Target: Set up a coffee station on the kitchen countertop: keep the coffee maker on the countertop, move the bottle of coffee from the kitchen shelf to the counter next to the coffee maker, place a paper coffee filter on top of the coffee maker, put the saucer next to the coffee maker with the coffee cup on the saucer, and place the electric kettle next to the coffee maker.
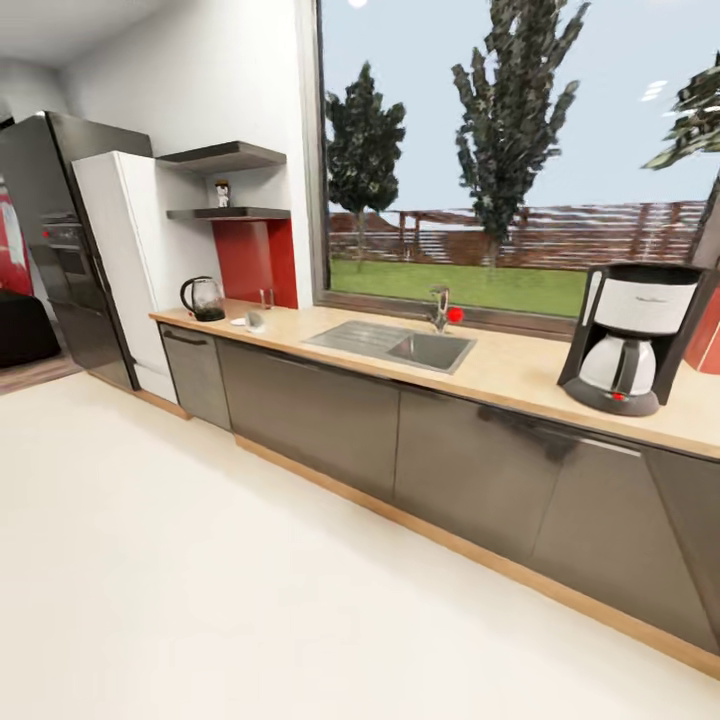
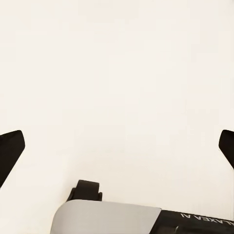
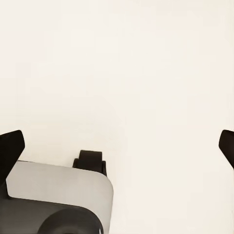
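Note:
The coffee maker (image 1: 630,340), black with a white front and a pale carafe, stands at the right of the light-wood countertop (image 1: 520,375). At the countertop's far left sits the electric kettle (image 1: 204,298). Beside it lie small white pieces (image 1: 250,320), too small to tell apart as saucer, cup or filter. A small jar with a pale label, the bottle of coffee (image 1: 222,193), stands on the lower wall shelf (image 1: 230,213). My left gripper (image 2: 117,151) and right gripper (image 3: 117,151) hang open over the pale floor, holding nothing.
A steel sink (image 1: 400,347) with a faucet (image 1: 440,310) is set into the middle of the counter under a large window. A white tall cabinet (image 1: 120,260) and a black fridge (image 1: 60,240) stand at the left. Pale floor (image 1: 200,560) lies before the grey cabinet fronts.

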`<state>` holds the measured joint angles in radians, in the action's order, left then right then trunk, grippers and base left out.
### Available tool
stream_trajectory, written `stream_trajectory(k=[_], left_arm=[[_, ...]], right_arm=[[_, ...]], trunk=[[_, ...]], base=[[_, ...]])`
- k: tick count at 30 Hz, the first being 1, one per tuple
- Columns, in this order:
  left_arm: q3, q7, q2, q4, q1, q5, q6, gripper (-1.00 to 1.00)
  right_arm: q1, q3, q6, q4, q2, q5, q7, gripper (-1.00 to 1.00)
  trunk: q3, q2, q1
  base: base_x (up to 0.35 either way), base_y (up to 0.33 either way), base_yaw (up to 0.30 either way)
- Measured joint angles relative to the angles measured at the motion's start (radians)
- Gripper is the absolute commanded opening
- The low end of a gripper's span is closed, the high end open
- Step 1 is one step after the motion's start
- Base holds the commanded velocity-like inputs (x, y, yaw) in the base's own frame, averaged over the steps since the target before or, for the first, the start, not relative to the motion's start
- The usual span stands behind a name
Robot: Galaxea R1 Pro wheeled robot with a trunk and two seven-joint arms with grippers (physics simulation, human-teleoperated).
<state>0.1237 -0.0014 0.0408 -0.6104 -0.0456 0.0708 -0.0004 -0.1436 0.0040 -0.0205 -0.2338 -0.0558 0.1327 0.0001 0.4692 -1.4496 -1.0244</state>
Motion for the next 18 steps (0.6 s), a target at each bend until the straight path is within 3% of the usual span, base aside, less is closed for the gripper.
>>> stream_trajectory(k=[12,18], left_arm=[[0.0,0.0,0.0,0.0,0.0,0.0,0.0,1.0],[0.0,0.0,0.0,0.0,0.0,0.001,-0.001,1.0]], right_arm=[[0.0,0.0,0.002,0.005,-0.001,0.002,0.002,1.0],[0.0,0.0,0.001,0.005,-0.001,0.002,-0.001,1.0]], trunk=[[0.0,0.0,0.0],[0.0,0.0,0.0]], base=[[0.321,-0.011,0.016],[0.325,-0.001,0.188]])
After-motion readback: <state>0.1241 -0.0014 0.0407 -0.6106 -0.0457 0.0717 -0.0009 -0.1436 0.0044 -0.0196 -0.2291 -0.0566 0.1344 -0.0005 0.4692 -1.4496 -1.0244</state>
